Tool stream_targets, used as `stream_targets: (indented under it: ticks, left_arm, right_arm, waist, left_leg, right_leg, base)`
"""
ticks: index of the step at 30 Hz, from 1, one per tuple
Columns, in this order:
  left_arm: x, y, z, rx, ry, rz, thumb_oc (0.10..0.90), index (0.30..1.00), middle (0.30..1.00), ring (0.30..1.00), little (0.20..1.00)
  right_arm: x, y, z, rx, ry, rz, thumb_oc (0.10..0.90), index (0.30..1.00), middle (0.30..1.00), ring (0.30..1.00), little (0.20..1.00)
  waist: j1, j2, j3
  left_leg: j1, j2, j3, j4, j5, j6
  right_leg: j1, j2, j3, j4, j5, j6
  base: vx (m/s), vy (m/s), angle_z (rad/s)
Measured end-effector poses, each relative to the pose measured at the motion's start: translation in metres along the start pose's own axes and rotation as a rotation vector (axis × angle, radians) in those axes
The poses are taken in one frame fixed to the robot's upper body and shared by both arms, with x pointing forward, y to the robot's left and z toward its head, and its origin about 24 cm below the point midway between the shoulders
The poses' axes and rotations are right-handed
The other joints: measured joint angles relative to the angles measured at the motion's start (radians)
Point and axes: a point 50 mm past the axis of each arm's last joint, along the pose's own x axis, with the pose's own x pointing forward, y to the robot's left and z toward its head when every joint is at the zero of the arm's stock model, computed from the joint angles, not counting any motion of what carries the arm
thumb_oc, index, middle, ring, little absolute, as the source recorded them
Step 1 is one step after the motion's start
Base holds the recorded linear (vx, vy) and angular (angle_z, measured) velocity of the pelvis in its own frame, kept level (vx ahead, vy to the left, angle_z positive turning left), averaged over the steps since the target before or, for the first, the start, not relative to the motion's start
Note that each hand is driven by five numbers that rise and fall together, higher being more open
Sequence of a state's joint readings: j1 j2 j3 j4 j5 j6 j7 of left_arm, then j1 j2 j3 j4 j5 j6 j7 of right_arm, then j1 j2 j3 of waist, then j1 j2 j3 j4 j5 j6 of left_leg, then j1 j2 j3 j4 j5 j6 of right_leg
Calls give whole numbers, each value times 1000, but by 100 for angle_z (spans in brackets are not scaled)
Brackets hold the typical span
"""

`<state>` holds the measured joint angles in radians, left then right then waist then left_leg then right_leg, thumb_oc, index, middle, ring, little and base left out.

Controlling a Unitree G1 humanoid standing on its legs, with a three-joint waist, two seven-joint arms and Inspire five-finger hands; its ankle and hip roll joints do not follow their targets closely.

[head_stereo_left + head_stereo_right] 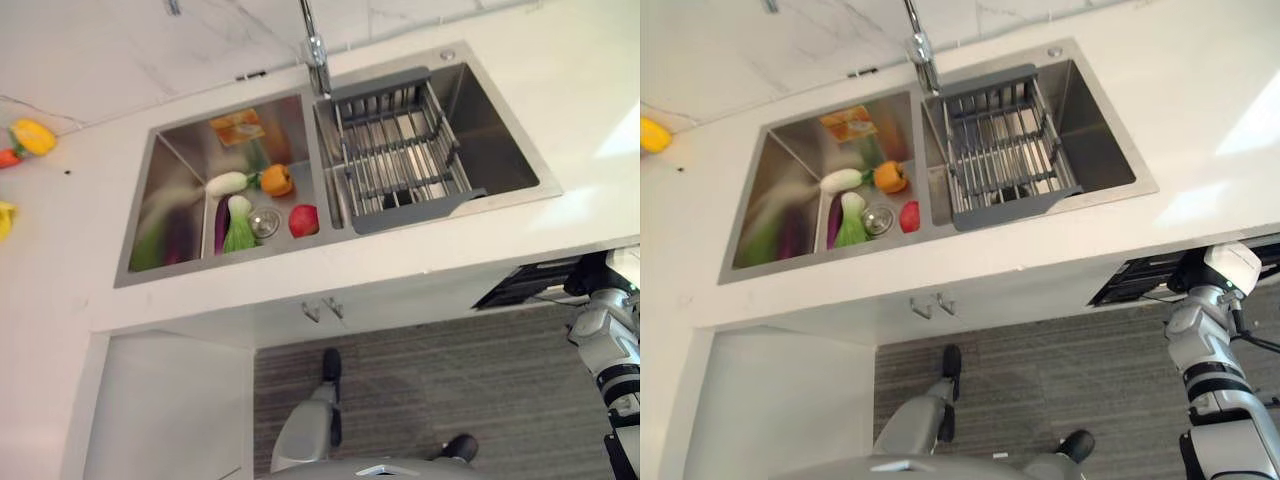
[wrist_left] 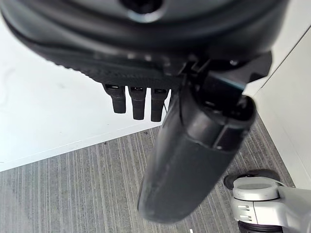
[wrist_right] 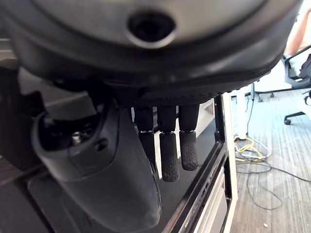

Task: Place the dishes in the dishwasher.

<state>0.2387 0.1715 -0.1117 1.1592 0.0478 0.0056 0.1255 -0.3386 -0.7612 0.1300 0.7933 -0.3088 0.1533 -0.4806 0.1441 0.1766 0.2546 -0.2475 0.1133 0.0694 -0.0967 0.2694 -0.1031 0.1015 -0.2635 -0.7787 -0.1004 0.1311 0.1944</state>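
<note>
White table (image 1: 420,262) spans my frame. At centre left, vegetables (image 1: 250,205) lie in the sink basin; at centre, the drying rack (image 1: 400,150) holds no dishes I can identify. Left robot hand (image 2: 138,99): fingers straight; right robot hand (image 3: 170,150): fingers curled; both holding nothing.

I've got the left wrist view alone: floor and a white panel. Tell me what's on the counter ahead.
Observer: A two-basin sink is set in the counter. A grey dish rack sits in its right basin, and the bars look bare.
Operator: Give me the left basin.
Observer: Vegetables lie there, among them an orange pepper and a red fruit. I see no dishes.
Operator: Report the right hand.
Observer: The right hand hangs with its fingers curled and holds nothing, low beside a dark opening under the counter.
</note>
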Motion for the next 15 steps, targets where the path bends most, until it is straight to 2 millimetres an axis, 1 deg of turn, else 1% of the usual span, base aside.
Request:
stream_targets:
  ticks: [2, 3, 5, 6, 7, 8, 9, 11, 12, 13, 14, 15]
  left_arm:
    - [2, 1, 11, -1, -29, 6, 800, 900, 900, 900, 900]
    - [3, 2, 21, -3, -59, 11, 800, 900, 900, 900, 900]
    - [4, 4, 32, -15, -87, 21, 800, 900, 900, 900, 900]
    - [4, 5, 36, -19, -100, 25, 800, 900, 900, 900, 900]
    - [4, 6, 39, -27, -111, 30, 800, 900, 900, 900, 900]
    - [4, 6, 43, -36, -121, 33, 800, 900, 900, 900, 900]
    - [5, 7, 47, -39, -130, 35, 800, 900, 900, 900, 900]
    - [5, 10, 59, -62, -155, 45, 800, 900, 900, 900, 900]
    - [5, 12, 63, -99, -163, 53, 800, 900, 900, 900, 900]
    - [6, 16, 64, -143, -162, 62, 800, 900, 900, 900, 900]
    - [6, 18, 62, -160, -159, 69, 800, 900, 900, 900, 900]
    - [6, 20, 73, -190, -184, 66, 800, 900, 900, 900, 900]
  right_arm:
    - [-3, 6, 4, 34, 2, 6, 400, 300, 300, 300, 300]
    - [-4, 9, 8, 60, -5, 16, 400, 300, 300, 300, 300]
    - [-7, 14, 14, 80, -18, 31, 400, 300, 300, 300, 300]
    - [-9, 18, 16, 89, -26, 40, 413, 319, 319, 319, 319]
    - [-12, 22, 20, 105, -35, 52, 466, 399, 399, 399, 399]
    - [-15, 28, 24, 122, -44, 67, 681, 721, 721, 721, 721]
    - [-20, 32, 25, 131, -55, 81, 800, 900, 900, 900, 900]
    - [-42, 51, 12, 147, -66, 145, 800, 900, 900, 900, 900]
    - [-59, 67, 6, 159, -67, 213, 800, 900, 900, 900, 900]
    - [-79, 86, 1, 171, -65, 303, 800, 900, 900, 900, 900]
    - [-93, 101, 5, 177, -68, 381, 800, 900, 900, 900, 900]
    - [-121, 123, 1, 198, -37, 499, 800, 900, 900, 900, 900]
  waist:
    - [-3, -4, 10]
    - [-3, -2, 21]
    - [-4, -4, 28]
    - [-7, -7, 31]
    - [-10, -11, 34]
    - [-13, -16, 37]
    - [-12, -20, 40]
    - [-14, -38, 51]
    - [-15, -55, 59]
    - [-16, -76, 57]
    - [-15, -91, 56]
    - [-41, -125, 60]
  left_leg:
    - [-5, -5, 0, 0, 0, 1]
    - [-7, -3, 1, 0, 0, 1]
    - [-9, 3, 4, 0, 0, 1]
    - [-9, 3, 6, 0, 0, 1]
    - [-9, 3, 6, 0, -1, 1]
    - [-8, 2, 7, 1, -2, 2]
    - [-7, 2, 7, 3, -2, 2]
    - [5, 7, 6, 6, -3, 2]
    - [23, 8, 6, 6, -7, 2]
    - [38, 9, 10, 5, -16, -3]
    - [49, 5, 13, 3, -19, -2]
    - [62, 14, 34, 6, -28, -8]
  right_leg:
    - [-5, -3, 0, 0, 1, 1]
    - [-8, -3, 1, -1, 1, 1]
    - [-13, -1, 3, 0, 0, 0]
    - [-14, 0, 4, 0, 0, -1]
    - [-14, 0, 4, 0, 0, -1]
    - [-14, 1, 7, 0, -1, -2]
    - [-13, 1, 7, 1, 0, 0]
    - [3, 3, 11, 1, 0, 0]
    - [19, 3, 16, 1, -1, -2]
    - [33, 3, 22, 1, -5, -5]
    - [42, 2, 29, 1, -15, -10]
    - [44, -2, 45, 2, -26, 0]
  base:
    - [0, 0, 0]
    - [0, 0, 0]
    - [7, 5, -2]
    - [0, 0, 0]
    - [0, 0, 0]
    - [57, -13, -1]
    - [63, -18, 0]
    - [58, -6, 7]
    - [31, 1, 2]
    - [78, -15, -7]
    - [142, -14, -18]
    - [144, -13, -13]
